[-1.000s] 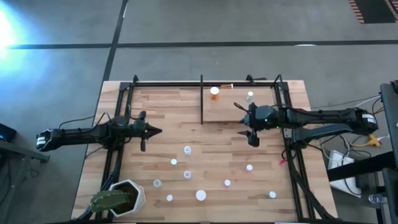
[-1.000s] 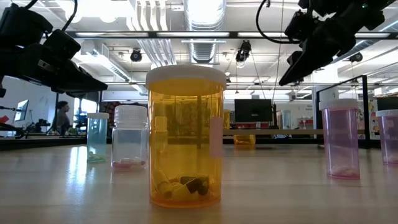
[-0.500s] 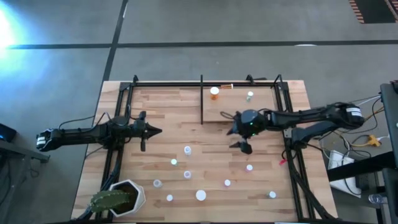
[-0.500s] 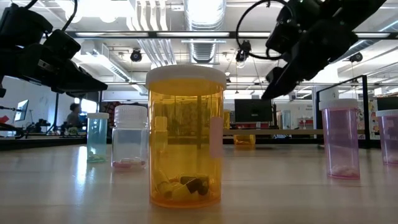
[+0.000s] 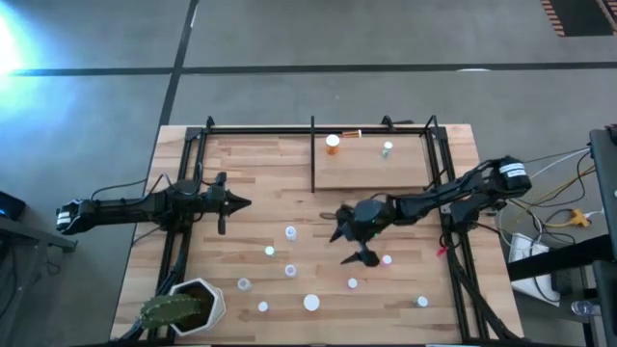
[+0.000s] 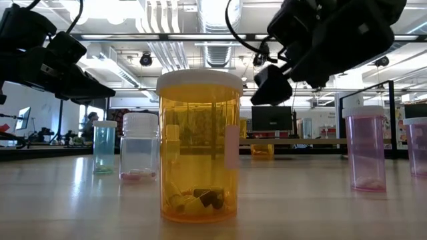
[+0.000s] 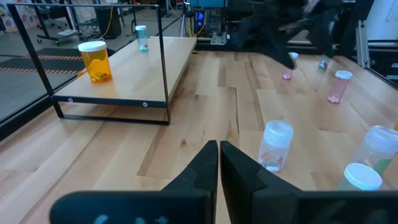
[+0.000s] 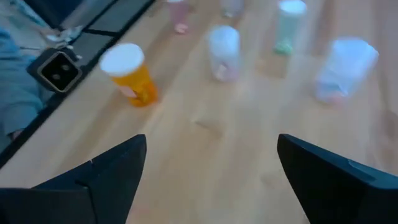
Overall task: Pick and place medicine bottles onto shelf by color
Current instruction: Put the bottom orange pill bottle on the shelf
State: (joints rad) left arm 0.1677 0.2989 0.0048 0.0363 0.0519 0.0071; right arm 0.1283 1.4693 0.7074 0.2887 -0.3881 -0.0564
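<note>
From above I see my right gripper [image 5: 353, 247] spread wide over the middle of the counter [image 5: 251, 207], among the loose medicine bottles [image 5: 290, 232], while the shelf [image 5: 371, 169] at the far side carries an orange bottle [image 5: 333, 144] and a small white-capped green one [image 5: 388, 148]. At counter height, a big orange bottle with a white cap [image 6: 199, 147] fills the foreground. Through the left wrist camera, my left gripper [image 7: 219, 163] is pinched together, empty, at the counter's left edge.

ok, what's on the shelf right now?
On the shelf: an orange bottle with a white cap and a small green bottle with a white cap, standing apart near its far edge. Nothing hides its panel.
</note>
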